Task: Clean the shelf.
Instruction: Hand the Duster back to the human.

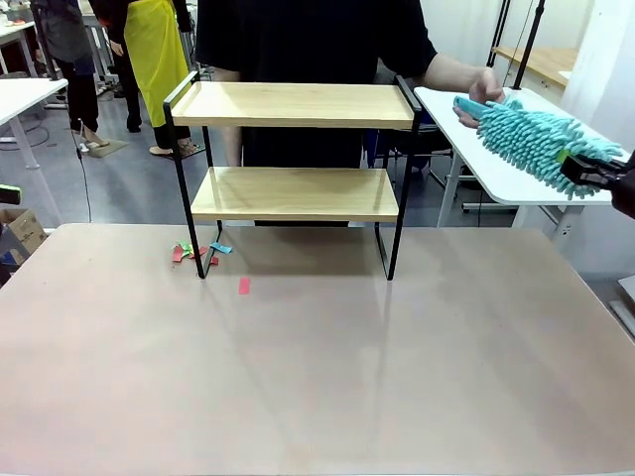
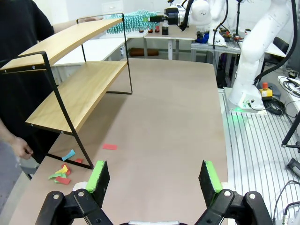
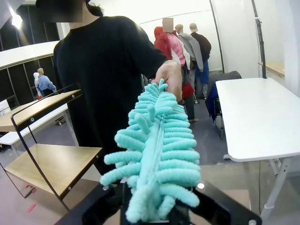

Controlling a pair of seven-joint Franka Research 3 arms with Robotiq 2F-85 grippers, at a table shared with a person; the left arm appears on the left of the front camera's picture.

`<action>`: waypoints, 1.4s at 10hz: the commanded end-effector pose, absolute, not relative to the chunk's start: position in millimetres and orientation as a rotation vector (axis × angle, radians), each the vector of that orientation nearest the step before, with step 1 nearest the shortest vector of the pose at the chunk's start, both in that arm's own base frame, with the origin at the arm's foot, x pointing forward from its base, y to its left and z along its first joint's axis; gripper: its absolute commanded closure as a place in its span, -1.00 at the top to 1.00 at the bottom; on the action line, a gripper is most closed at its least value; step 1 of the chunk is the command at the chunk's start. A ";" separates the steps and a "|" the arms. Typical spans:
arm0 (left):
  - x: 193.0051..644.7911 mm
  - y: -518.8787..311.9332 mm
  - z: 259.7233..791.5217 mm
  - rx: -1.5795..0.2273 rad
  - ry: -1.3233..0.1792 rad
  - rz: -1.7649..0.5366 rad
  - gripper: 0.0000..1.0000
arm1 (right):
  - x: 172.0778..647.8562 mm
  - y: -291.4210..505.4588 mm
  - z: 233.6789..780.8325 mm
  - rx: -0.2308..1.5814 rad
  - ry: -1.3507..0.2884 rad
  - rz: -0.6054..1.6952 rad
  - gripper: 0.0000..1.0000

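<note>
Right gripper: pinching the near end of a teal duster, right of the shelf; a person's hand holds the far tip.
Left gripper: spread wide, nothing held.
Duster: soft, floppy chenille; likely light.
Shelf: stiff wooden boards, thin black frame, on the table's far side.
Paper scraps: at its left leg.

The two-tier wooden shelf in a black metal frame stands at the back of the pale brown desk. Small coloured paper scraps lie by its left front leg. The fluffy teal duster is off to its right.
</note>
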State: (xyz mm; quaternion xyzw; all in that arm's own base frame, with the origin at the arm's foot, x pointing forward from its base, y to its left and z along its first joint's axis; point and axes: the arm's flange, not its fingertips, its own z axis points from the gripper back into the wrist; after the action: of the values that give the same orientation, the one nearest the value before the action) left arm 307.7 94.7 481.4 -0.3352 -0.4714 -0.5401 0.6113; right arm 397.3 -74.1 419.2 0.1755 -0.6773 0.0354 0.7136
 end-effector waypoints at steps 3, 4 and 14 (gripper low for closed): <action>308.8 93.3 482.1 -0.778 -1.120 -1.252 1.00 | 397.0 -73.8 420.5 0.387 -1.504 0.076 -0.67; 308.8 93.3 482.1 -0.778 -1.120 -1.252 1.00 | 397.0 -73.8 420.5 0.387 -1.504 0.076 -0.67; 308.8 93.3 482.1 -0.778 -1.120 -1.252 1.00 | 383.7 -88.6 489.5 0.580 -1.676 -0.084 1.00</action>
State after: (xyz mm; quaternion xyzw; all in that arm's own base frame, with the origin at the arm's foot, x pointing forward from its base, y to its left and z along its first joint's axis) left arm 307.8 94.8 481.1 -0.3354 -0.4713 -0.5401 0.6113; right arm 391.4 -82.9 466.1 0.2236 -0.7095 -0.0076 0.6682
